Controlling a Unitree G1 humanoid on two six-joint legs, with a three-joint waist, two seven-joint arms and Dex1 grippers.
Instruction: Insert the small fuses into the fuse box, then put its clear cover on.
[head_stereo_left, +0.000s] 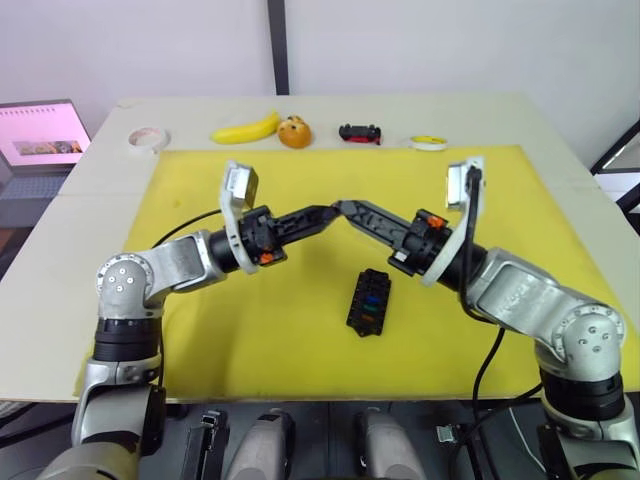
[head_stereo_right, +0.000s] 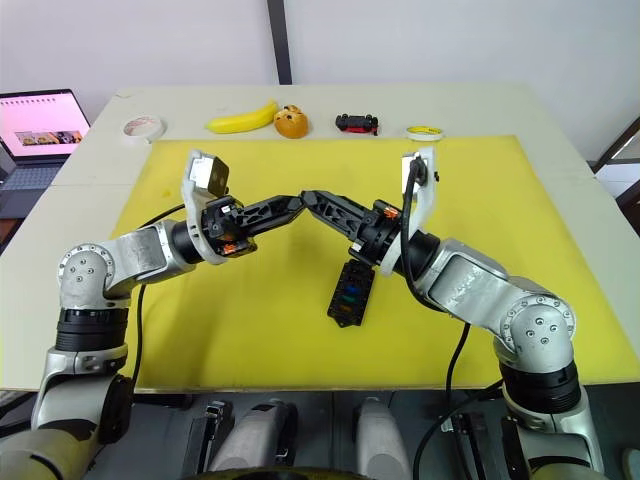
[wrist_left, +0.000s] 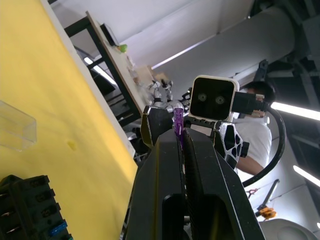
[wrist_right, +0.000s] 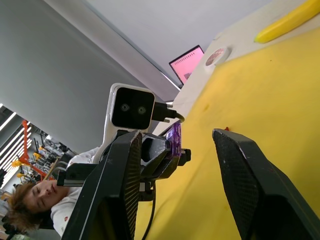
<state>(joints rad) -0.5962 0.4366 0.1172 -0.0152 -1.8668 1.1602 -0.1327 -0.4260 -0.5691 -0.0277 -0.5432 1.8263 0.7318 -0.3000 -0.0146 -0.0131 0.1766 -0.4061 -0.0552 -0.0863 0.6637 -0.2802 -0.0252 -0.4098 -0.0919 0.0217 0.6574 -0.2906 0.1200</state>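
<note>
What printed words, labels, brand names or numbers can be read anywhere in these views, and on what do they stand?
None can be read.
Open laptop with pink screen: it shows a picture strip and light marks, too small to read.
Black rectangular fuse box: no legible marking.
Yellow tape roll and white tape roll: no lettering can be made out.

A pale table (head_stereo_left: 80, 190) carried a yellow mat (head_stereo_left: 260, 330) over most of its top. On the mat lay the black fuse box (head_stereo_left: 368, 302), with coloured fuses seated in it. Along the far edge of the table stood a tape roll (head_stereo_left: 147, 138), banana (head_stereo_left: 246, 129), a small orange object (head_stereo_left: 294, 132), toy car (head_stereo_left: 360, 132) and yellow tape (head_stereo_left: 428, 143).
</note>
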